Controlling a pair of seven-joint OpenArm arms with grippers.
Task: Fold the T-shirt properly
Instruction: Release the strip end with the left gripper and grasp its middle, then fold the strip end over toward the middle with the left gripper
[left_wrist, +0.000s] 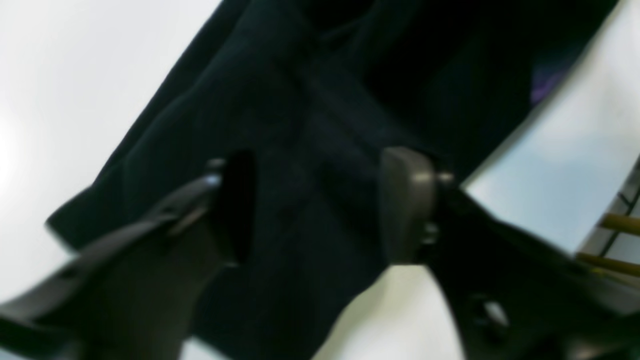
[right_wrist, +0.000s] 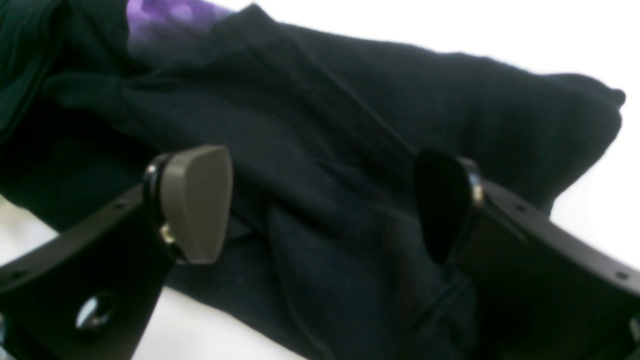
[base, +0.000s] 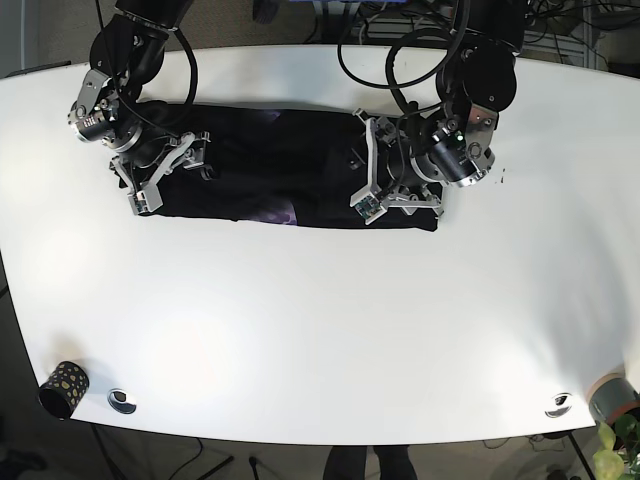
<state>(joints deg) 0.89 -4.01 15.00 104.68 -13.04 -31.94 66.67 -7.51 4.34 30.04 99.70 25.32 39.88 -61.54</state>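
A black T-shirt (base: 270, 165) with a purple print (base: 280, 212) lies as a long folded strip across the far half of the white table (base: 320, 320). My left gripper (base: 392, 190) is over the strip's right end. In the left wrist view it (left_wrist: 320, 205) is part open, its fingers apart with dark cloth (left_wrist: 310, 100) between and below them. My right gripper (base: 168, 172) is over the strip's left end. It (right_wrist: 325, 200) is open, straddling a bunched ridge of the cloth (right_wrist: 350, 100). Whether the pads touch the fabric cannot be told.
A small dark patterned cup (base: 62, 387) stands at the table's front left corner, with a metal fitting (base: 122, 400) beside it. Another fitting (base: 558, 404) and a grey cup (base: 610, 395) sit at the front right. Cables (base: 400, 45) hang over the far edge.
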